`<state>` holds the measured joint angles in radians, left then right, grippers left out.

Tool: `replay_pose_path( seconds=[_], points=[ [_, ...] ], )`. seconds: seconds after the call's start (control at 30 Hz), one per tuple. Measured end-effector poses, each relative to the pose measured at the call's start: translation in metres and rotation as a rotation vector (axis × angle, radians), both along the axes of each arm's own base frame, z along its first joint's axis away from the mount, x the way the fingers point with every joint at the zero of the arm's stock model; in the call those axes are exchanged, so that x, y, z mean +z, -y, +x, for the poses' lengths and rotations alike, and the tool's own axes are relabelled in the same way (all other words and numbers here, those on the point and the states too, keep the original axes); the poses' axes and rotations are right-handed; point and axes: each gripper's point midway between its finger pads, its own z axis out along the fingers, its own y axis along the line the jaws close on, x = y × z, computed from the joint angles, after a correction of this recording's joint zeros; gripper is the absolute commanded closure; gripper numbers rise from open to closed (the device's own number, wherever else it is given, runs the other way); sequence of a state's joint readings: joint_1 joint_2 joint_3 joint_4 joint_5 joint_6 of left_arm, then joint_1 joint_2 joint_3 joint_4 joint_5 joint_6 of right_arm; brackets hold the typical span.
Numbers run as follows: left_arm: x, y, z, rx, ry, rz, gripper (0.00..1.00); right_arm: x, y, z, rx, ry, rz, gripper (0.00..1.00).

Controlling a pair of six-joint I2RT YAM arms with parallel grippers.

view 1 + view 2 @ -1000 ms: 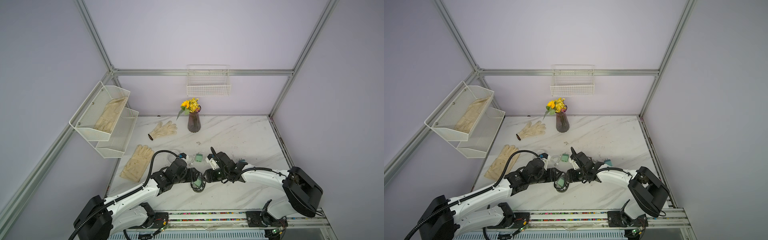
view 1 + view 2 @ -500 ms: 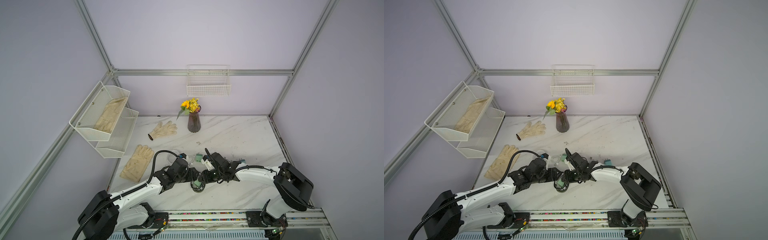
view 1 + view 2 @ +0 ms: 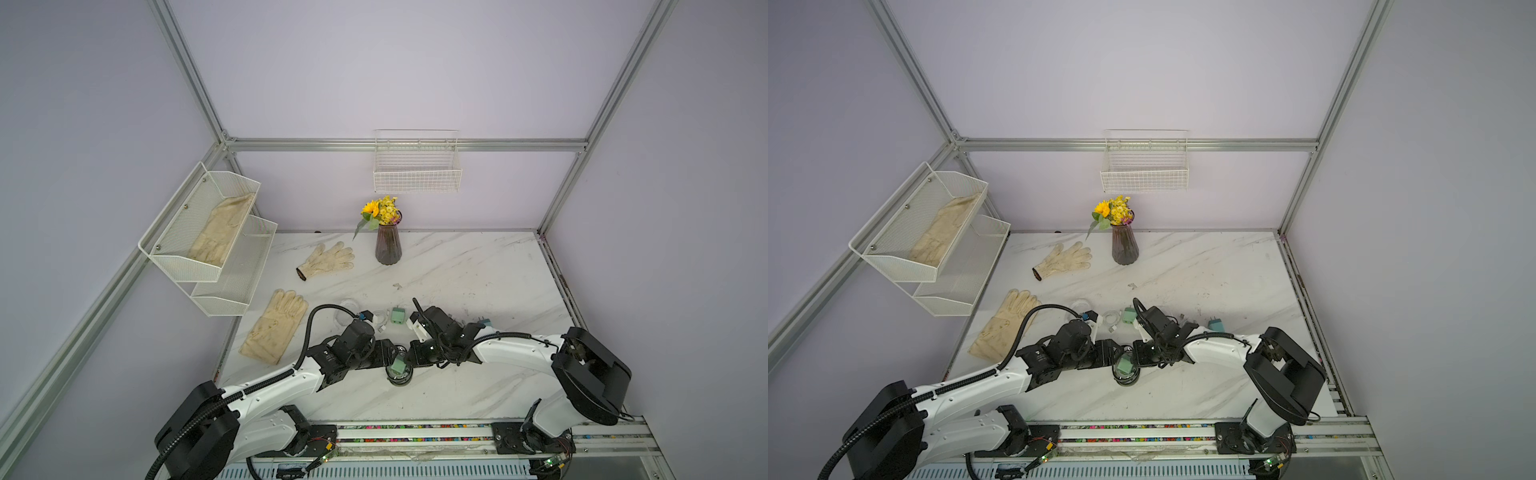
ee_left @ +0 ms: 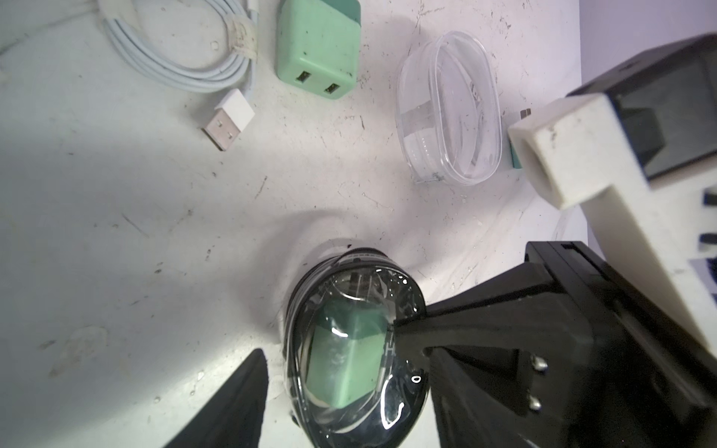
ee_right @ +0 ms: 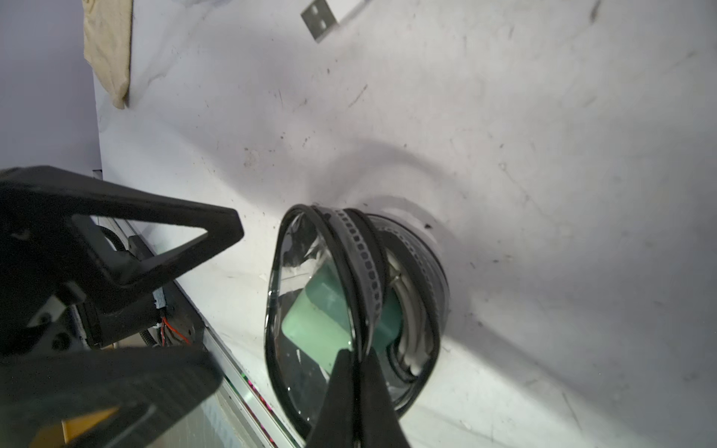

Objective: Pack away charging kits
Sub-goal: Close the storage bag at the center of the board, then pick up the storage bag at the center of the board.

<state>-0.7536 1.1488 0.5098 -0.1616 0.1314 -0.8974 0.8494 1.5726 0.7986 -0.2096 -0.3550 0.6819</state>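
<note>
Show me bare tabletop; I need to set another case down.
Widest bare marble: right rear, between vase and right rail. A narrower strip lies between the black-rimmed case and front rail. Crowded: mid-table around cable, mint adapter, clear case; gloves fill the left.

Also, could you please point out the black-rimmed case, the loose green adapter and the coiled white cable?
black-rimmed case [image 4: 351,349], left wrist view, on its clear lid.
loose green adapter [image 4: 318,42], left wrist view, on its top face.
coiled white cable [image 4: 242,40], left wrist view, on its tied section.
</note>
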Motion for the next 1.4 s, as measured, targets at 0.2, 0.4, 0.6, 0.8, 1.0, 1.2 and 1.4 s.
replay_pose_path(
  seconds=[0.2,0.4,0.6,0.8,1.0,1.2,1.4],
  points=[
    [-0.006,0.001,-0.003,-0.004,-0.023,-0.004,0.34,-0.004,0.009,-0.008,-0.019,-0.028,-0.01,0.96],
    [-0.013,0.008,-0.007,-0.013,-0.054,-0.019,0.34,-0.004,0.017,-0.011,-0.043,-0.036,-0.016,0.95],
    [-0.025,0.018,-0.021,-0.028,-0.101,-0.055,0.33,-0.011,0.024,-0.012,-0.05,-0.045,-0.028,0.95],
    [-0.026,0.031,-0.028,-0.044,-0.131,-0.096,0.33,-0.013,0.026,-0.01,-0.051,-0.038,-0.015,0.96],
    [-0.034,0.04,-0.033,-0.049,-0.171,-0.113,0.33,-0.017,0.03,-0.01,-0.051,-0.038,0.01,0.98],
    [-0.035,0.046,-0.033,-0.049,-0.181,-0.135,0.33,-0.019,0.031,-0.011,-0.042,-0.034,0.031,0.98],
    [-0.035,0.051,-0.03,-0.045,-0.184,-0.155,0.33,-0.02,0.032,-0.011,-0.039,-0.032,0.04,0.98]
  ],
)
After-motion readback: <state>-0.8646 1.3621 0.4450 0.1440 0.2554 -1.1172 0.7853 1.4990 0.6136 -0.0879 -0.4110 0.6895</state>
